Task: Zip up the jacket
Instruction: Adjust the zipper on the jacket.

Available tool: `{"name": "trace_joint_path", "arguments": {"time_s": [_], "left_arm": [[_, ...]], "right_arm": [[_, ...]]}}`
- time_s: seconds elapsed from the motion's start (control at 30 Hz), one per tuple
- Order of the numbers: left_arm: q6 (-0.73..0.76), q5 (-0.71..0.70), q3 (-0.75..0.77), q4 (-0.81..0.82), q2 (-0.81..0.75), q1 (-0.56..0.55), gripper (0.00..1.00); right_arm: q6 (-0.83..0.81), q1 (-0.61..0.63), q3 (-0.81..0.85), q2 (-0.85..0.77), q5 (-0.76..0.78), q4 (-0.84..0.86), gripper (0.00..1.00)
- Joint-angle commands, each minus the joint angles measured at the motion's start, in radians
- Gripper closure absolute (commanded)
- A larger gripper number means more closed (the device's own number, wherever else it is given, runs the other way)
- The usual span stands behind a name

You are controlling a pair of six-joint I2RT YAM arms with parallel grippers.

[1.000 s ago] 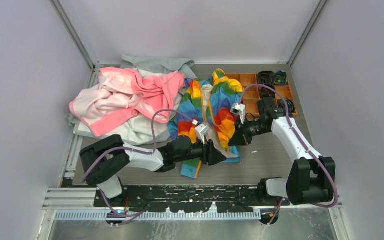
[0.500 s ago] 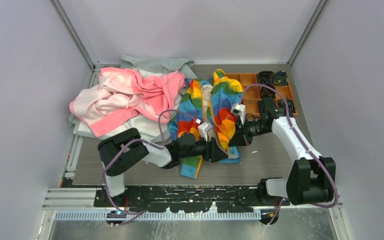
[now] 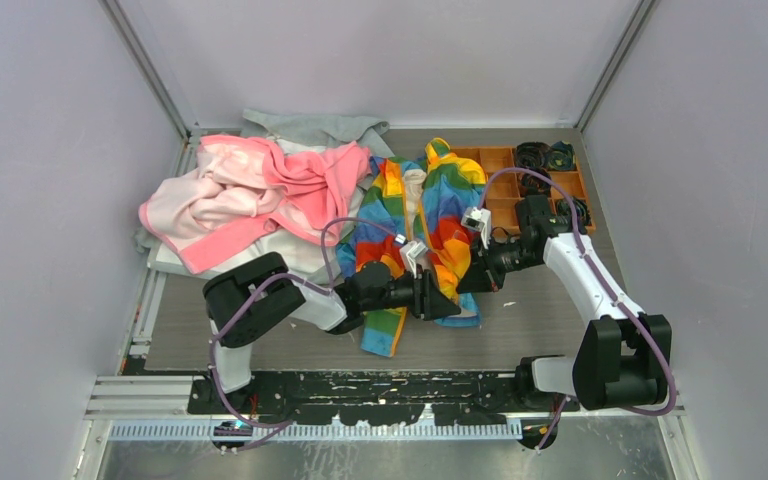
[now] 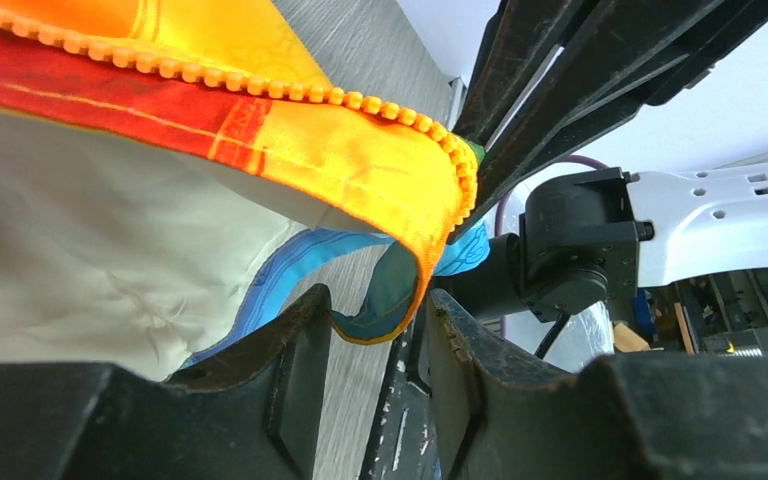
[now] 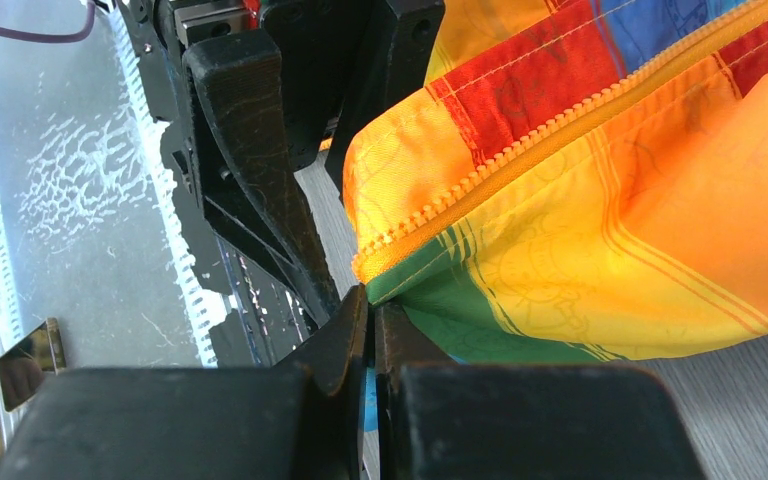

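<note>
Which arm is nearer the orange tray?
Right. The right arm sits just in front of the orange tray; the left arm lies farther left, by the jacket hem.

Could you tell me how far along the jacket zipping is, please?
Nothing is zipped yet: the jacket lies open, cream lining showing. In hand: the right gripper is pinched shut on one bottom corner by its zipper teeth, and the left gripper straddles the edge beside that corner, fingers apart. Remaining: grip, join the zipper ends, pull up.
</note>
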Motion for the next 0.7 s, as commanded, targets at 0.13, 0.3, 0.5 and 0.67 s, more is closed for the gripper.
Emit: {"name": "trace_joint_path", "arguments": {"time_s": [0.13, 0.3, 0.5, 0.67], "left_arm": [[-0.083, 0.049, 0.009, 0.100, 0.002, 0.014, 0.65], [-0.136, 0.053, -0.002, 0.100, -0.001, 0.016, 0.66], [-0.173, 0.066, -0.009, 0.039, -0.020, 0.020, 0.60], [-0.167, 0.054, -0.028, -0.036, -0.050, 0.020, 0.55]], "right_arm": [[-0.006, 0.002, 0.040, -0.009, -0.028, -0.001, 0.97], [-0.002, 0.003, 0.038, -0.005, -0.023, 0.004, 0.97], [0.000, 0.003, 0.039, -0.001, -0.021, 0.006, 0.97], [0.000, 0.004, 0.038, -0.002, -0.021, 0.006, 0.97]]}}
